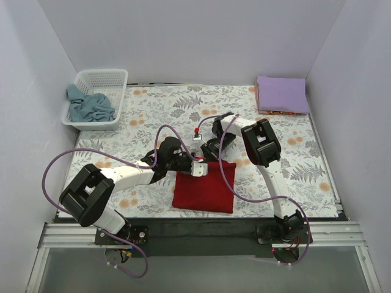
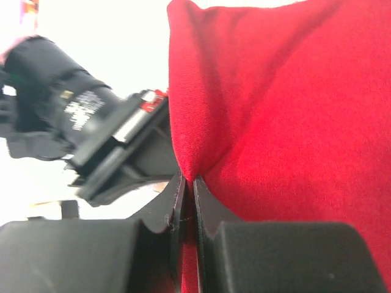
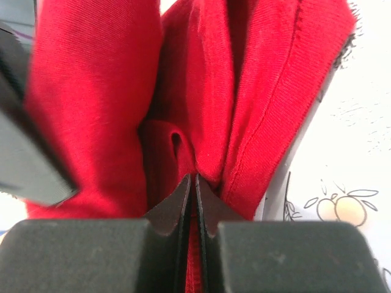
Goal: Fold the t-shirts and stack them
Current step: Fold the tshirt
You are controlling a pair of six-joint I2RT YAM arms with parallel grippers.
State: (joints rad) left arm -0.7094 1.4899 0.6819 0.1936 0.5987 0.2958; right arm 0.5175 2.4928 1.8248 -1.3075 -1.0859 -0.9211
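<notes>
The deep red t-shirt (image 1: 204, 190) lies as a folded rectangle at the near middle of the table. Near the middle of its far edge my left gripper (image 1: 197, 168) is shut on the cloth; the left wrist view shows a thin fold of red shirt (image 2: 287, 116) pinched between the jaws of that gripper (image 2: 189, 183). My right gripper (image 1: 211, 151) is shut on the far edge next to it, with bunched red folds (image 3: 201, 91) clamped at the tips of that gripper (image 3: 195, 181). A folded lavender t-shirt (image 1: 281, 94) rests at the far right. A blue-grey t-shirt (image 1: 90, 105) is crumpled in the basket.
The white lattice basket (image 1: 116, 77) stands at the far left corner of the floral table cloth (image 1: 159, 110). Grey walls enclose the table on three sides. Purple cables loop off both arms near the front edge.
</notes>
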